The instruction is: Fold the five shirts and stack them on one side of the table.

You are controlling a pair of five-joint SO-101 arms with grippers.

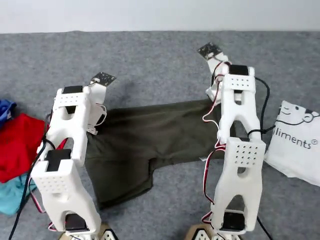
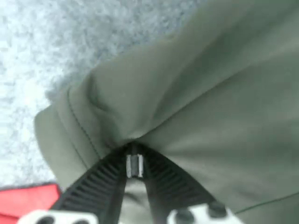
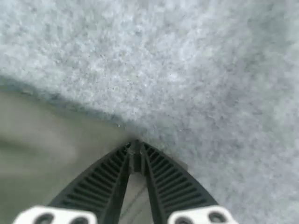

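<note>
A: Broadly, what do we see, largest first?
B: We see a grey felt table (image 1: 150,55) with an olive shirt (image 1: 145,145) spread across its middle between the two arms, one sleeve pointing toward the arm bases.
A: And at the sides?
B: We note a white printed shirt (image 1: 295,145) at the right edge. At the left edge a red shirt (image 1: 17,145), a teal shirt (image 1: 12,195) and a blue shirt (image 1: 5,110) lie heaped together.
A: The jaws?
B: We find the left gripper (image 2: 134,165) closed, pinching a bunched fold of the olive shirt, and the right gripper (image 3: 135,161) closed on its edge.
</note>
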